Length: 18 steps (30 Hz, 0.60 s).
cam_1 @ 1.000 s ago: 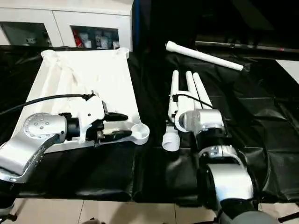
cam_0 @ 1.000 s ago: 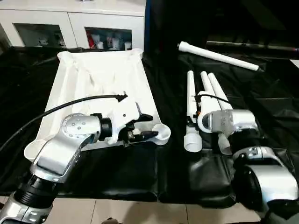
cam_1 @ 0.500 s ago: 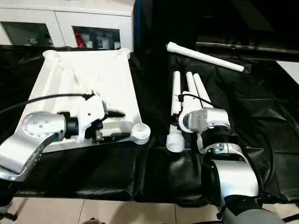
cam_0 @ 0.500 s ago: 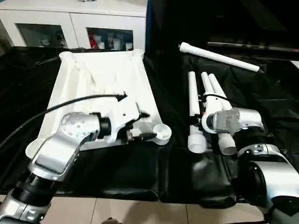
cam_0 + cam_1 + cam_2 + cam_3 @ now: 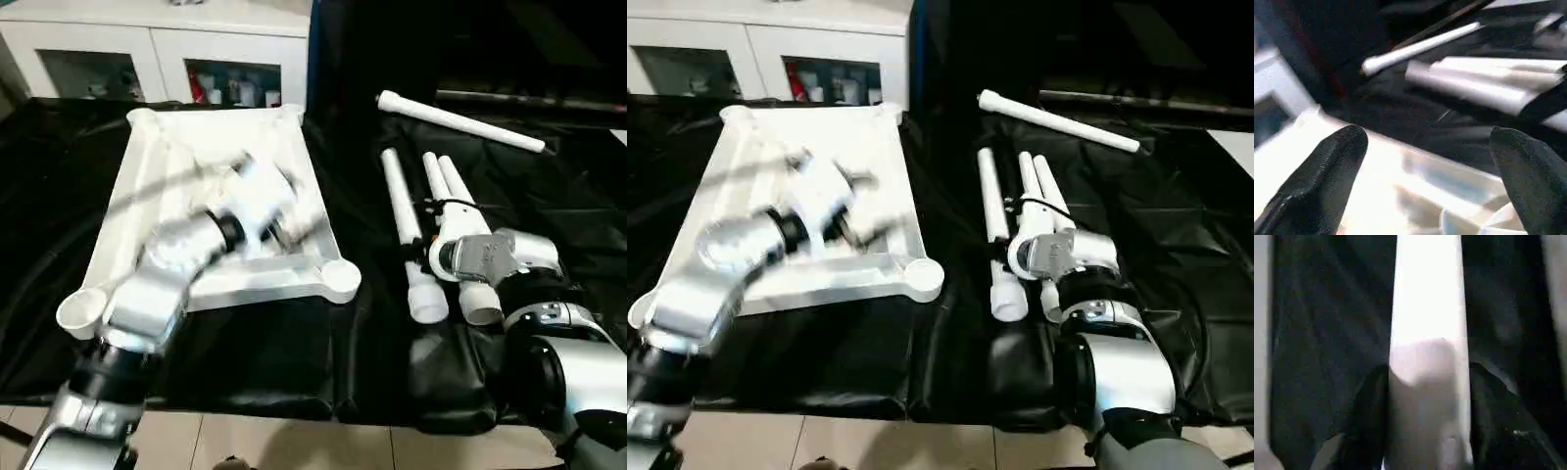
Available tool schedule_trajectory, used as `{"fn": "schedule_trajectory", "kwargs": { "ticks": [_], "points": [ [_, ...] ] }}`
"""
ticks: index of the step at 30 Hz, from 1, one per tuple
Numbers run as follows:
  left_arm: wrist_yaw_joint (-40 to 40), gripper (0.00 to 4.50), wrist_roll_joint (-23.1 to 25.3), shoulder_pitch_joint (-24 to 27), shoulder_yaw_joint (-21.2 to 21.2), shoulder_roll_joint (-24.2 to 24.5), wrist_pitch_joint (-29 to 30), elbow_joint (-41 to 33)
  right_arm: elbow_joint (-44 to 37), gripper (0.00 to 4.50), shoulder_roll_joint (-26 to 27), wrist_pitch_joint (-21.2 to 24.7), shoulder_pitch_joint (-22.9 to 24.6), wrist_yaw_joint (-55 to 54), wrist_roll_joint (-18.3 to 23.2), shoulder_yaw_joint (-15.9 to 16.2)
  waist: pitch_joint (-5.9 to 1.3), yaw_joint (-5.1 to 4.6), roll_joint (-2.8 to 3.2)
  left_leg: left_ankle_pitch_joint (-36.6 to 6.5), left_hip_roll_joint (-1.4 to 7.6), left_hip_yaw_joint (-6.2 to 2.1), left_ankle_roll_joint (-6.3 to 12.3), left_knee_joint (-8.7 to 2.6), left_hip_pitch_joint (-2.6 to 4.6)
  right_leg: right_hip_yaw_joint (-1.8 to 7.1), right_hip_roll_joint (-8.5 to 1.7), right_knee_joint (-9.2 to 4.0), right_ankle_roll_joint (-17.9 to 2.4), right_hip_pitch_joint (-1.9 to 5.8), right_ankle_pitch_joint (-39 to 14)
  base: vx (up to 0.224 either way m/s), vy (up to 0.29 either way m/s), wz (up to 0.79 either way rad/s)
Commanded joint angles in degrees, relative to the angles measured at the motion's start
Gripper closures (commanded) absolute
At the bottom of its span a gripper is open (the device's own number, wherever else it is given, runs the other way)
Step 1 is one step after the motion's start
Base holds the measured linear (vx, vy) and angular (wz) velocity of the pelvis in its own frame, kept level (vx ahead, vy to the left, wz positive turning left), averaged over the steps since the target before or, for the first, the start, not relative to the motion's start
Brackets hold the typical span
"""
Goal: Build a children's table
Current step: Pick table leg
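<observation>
Right wrist view showed right gripper (image 5: 1425, 431) clamped on a table leg (image 5: 1427, 308); left gripper (image 5: 1425, 161) spread wide above tabletop (image 5: 147, 176).

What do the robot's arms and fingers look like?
Both arms are shiny silver with rounded joints and black bands. The left gripper has a white body and two thick, rounded black fingers. A thin black cable loops over the right arm's wrist.

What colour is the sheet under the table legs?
Black, a glossy black sheet; clearest in the left eye view.
</observation>
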Motion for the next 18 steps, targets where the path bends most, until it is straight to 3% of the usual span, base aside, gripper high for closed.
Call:
{"fn": "schedule_trajectory", "kwargs": {
  "ticks": [1,2,4,5,7,9,11,13,18],
  "points": [
    [1.22,0.00,-0.40,-1.17,0.65,-0.99,2.04,0.84,-4.07,2.65,0.24,-3.96,0.28,2.53,2.11,-1.47,-4.13,0.18,0.24,-5.63,1.39,-0.05,-0.62,-3.01,0.28,2.90,-4.05,-3.78,-10.46,3.71,-0.22,0.000,0.000,0.00],
    [1.57,0.00,-3.02,-1.96,2.20,-3.01,4.05,1.42,-8.07,2.65,0.54,-5.35,1.70,6.54,3.76,-1.65,-4.33,0.20,0.29,-4.52,1.39,-0.21,-0.07,-2.93,0.23,2.82,-4.07,-3.42,-11.13,3.90,1.53,0.000,0.000,0.00],
    [2.50,0.00,-10.76,-5.03,6.83,-8.03,9.87,2.02,-16.08,2.65,0.80,-3.87,4.43,14.42,8.02,-1.48,-4.32,0.32,0.55,-3.69,1.35,-0.06,1.08,-2.67,0.20,2.89,-3.93,-3.43,-12.29,4.04,4.94,0.000,0.000,0.00],
    [2.53,0.00,-11.20,-5.22,7.09,-8.28,10.20,2.06,-16.48,2.65,0.80,-3.75,4.57,14.80,8.26,-1.47,-4.31,0.45,0.36,-3.58,1.34,-0.06,1.91,-2.62,0.16,2.83,-3.92,-3.29,-13.43,4.08,6.06,0.000,0.000,0.00],
    [3.08,0.00,-17.93,-8.19,11.19,-11.51,15.53,2.82,-22.26,2.66,0.88,-3.11,6.70,20.36,11.81,-1.25,-4.26,0.81,0.26,-3.97,1.32,-0.04,2.99,-2.54,0.23,2.80,-4.06,-3.41,-14.33,4.17,5.36,0.000,0.000,0.00],
    [4.34,0.00,-25.05,-13.34,16.42,-14.96,20.48,5.86,-31.08,2.66,0.59,1.91,9.90,27.33,19.31,-1.78,-4.08,1.21,0.04,-4.74,1.29,-0.09,3.87,-2.56,0.26,2.75,-4.08,-3.73,-14.38,4.22,2.52,0.000,0.000,0.00],
    [4.14,0.00,-26.31,-15.09,17.26,-15.81,20.69,6.91,-34.24,2.66,0.18,4.34,11.08,29.56,21.78,-1.26,-3.89,1.45,-0.21,-5.11,1.15,-0.11,4.69,-2.63,0.19,2.70,-4.03,-4.31,-13.37,4.23,-0.16,0.000,0.000,0.00],
    [3.33,0.00,-27.36,-17.32,17.81,-16.68,22.23,8.08,-38.72,2.66,-0.48,6.60,12.99,32.87,24.13,0.77,-3.77,1.42,-0.24,-5.28,1.28,-0.18,4.03,-2.81,0.13,2.61,-4.07,-4.70,-11.99,4.13,-3.54,0.000,0.000,0.00],
    [3.50,0.00,-28.92,-19.52,18.12,-17.25,25.32,9.12,-44.01,2.66,-0.86,8.60,14.96,35.70,26.29,2.77,-3.89,1.33,-0.12,-4.97,1.33,-0.29,3.14,-2.90,0.11,2.56,-4.11,-4.88,-10.78,4.08,-4.93,0.000,0.000,0.00]
  ]
}}
